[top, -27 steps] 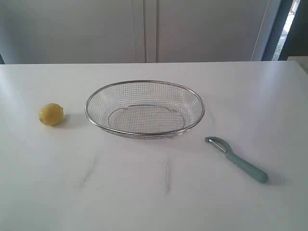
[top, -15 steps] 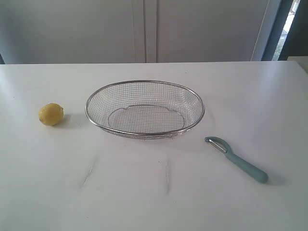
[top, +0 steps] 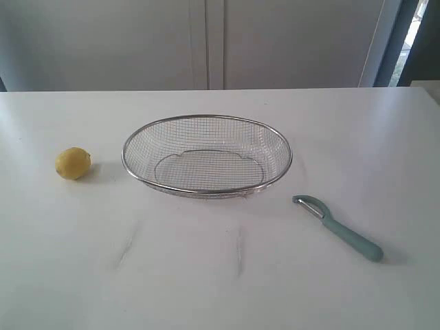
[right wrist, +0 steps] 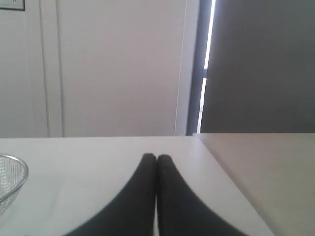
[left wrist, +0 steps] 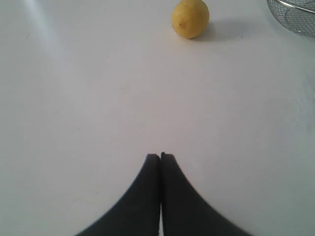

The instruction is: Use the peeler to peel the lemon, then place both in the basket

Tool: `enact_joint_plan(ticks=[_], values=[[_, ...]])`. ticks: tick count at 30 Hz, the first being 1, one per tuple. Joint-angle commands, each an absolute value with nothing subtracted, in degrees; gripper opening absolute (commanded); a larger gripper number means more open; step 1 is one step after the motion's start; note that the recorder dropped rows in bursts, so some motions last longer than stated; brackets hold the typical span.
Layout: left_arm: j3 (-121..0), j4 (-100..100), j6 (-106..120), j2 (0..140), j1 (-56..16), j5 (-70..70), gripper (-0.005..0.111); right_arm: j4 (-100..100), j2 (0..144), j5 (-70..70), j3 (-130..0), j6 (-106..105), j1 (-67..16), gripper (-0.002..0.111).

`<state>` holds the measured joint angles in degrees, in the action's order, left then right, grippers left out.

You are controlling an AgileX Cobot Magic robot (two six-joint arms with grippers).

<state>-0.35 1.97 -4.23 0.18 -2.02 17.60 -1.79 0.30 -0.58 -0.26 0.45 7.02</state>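
Observation:
The small yellow lemon (top: 73,163) rests on the white table, left of the wire-mesh basket (top: 206,118). The teal-handled peeler (top: 338,228) lies to the basket's right, its silver blade head toward the basket. Neither arm shows in the exterior view. In the left wrist view my left gripper (left wrist: 160,156) is shut and empty over bare table, well short of the lemon (left wrist: 190,18); a bit of the basket (left wrist: 294,14) shows at the corner. My right gripper (right wrist: 157,158) is shut, empty, and faces the table's far edge, with the basket (right wrist: 12,183) at the side. The peeler is out of both wrist views.
A pale wall with door panels (top: 206,41) stands behind the table (top: 206,275). A second table surface (right wrist: 266,167) adjoins on the right. A dark doorway (top: 419,41) sits at the back right.

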Motion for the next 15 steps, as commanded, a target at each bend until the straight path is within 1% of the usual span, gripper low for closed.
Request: enact_joint_plan(ticks=[1, 5, 15], values=[[0.0, 1.9, -4.7, 0.0, -1.9, 17.5, 0.000, -2.2, 0.0, -4.8, 0.0, 0.0, 7.5, 0.000], [0.0, 1.9, -4.7, 0.0, -1.9, 17.5, 0.000, -2.2, 0.0, -7.4, 0.0, 0.0, 7.5, 0.000], [0.0, 1.9, -4.7, 0.0, -1.9, 17.5, 0.000, -2.2, 0.0, -8.0, 0.0, 0.0, 7.5, 0.000]])
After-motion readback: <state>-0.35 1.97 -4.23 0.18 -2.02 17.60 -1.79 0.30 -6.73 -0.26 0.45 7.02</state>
